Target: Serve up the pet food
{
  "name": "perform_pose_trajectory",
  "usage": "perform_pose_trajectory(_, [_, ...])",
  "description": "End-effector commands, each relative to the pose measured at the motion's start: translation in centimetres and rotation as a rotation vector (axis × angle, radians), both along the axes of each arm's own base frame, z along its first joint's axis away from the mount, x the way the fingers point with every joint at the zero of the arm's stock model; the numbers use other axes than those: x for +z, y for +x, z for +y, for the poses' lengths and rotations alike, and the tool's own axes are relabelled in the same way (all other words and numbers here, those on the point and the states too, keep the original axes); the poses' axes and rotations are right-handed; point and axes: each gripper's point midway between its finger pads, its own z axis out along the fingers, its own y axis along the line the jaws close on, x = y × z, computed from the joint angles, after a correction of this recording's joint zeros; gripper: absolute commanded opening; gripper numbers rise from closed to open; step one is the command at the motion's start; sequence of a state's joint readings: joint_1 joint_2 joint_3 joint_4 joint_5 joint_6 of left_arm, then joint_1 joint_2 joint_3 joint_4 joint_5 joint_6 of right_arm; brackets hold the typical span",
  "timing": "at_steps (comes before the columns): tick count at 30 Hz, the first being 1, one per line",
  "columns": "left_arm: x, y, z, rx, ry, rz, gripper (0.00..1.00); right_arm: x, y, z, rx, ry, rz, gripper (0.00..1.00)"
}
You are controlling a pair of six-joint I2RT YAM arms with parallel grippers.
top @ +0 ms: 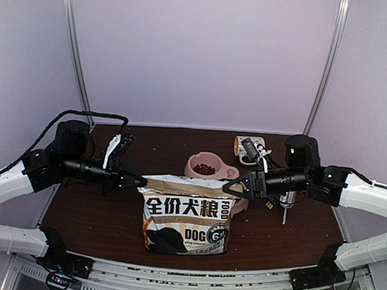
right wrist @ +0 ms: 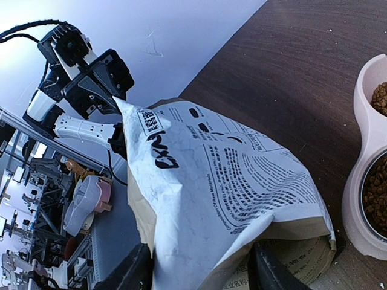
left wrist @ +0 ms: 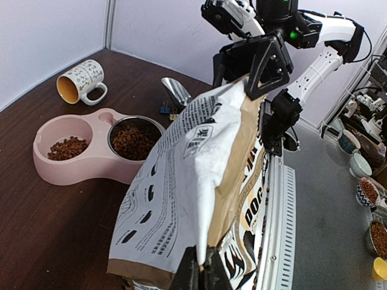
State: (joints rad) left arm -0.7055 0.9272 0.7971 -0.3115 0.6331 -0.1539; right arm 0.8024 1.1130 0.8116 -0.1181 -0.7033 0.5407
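– Pet food (left wrist: pixel 134 142) sits where?
– In both wells of the pink double bowl (left wrist: pixel 78 172), just behind the bag (top: pixel 188 217).
– And the claws?
– Left gripper (top: pixel 142 180) is clamped tight on the bag's top left corner. Right gripper (top: pixel 227 185) has its jaws partly apart astride the bag's opposite top corner; whether they actually pinch it, I cannot tell.

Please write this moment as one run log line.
left gripper: shut on bag corner | right gripper: jaws astride other corner, grip unclear | pet food: in both cups of pink bowl
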Motion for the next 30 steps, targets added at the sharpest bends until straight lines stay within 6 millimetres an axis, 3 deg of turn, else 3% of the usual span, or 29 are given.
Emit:
perform_pose_trajectory(1, [2.6,0.7,0.3,0.021,-0.058,-0.076,0.0,-0.4,-0.3,0.6,0.037,0.004,-0.053,0.56])
perform_pose_trajectory(5, [2.6,0.8,0.2,0.022,-0.062,-0.073,0.0,-0.8,-0.2,0.8,0.042,0.014,-0.066,0.53])
perform_pose_trajectory(9, [2.6,1.0,0.3,0.038,-0.059,-0.078,0.0,-0.9,-0.3,0.8,0.044,0.021,-0.078,0.38])
perform_pose_trajectory(11, [2.6,1.5,0.6,0.069,-0.058,-0.086,0.0,-0.5,-0.1,0.6,0.026,0.037,-0.093,0.24])
perform_pose_trajectory(13, [2.8,2.0,1.0,0.107,-0.06,-0.098,0.0,0.6,0.3,0.2,-0.016,0.068,-0.126,0.01])
perform_pose_trajectory(19, [4.0,3.8,2.7,0.266,-0.103,-0.142,0.0,3.3,0.9,-2.1,-0.154,0.158,-0.228,0.0])
perform_pose_trajectory(26, [1.0,5.0,3.5,0.339,-0.128,-0.078,0.0,1.1,1.1,-4.3,-0.279,0.253,-0.184,0.0])
perform_pose_trajectory(30, [1.1,4.8,3.2,0.311,-0.123,-0.072,0.0,0.9,0.8,-4.3,-0.27,0.252,-0.177,0.0])
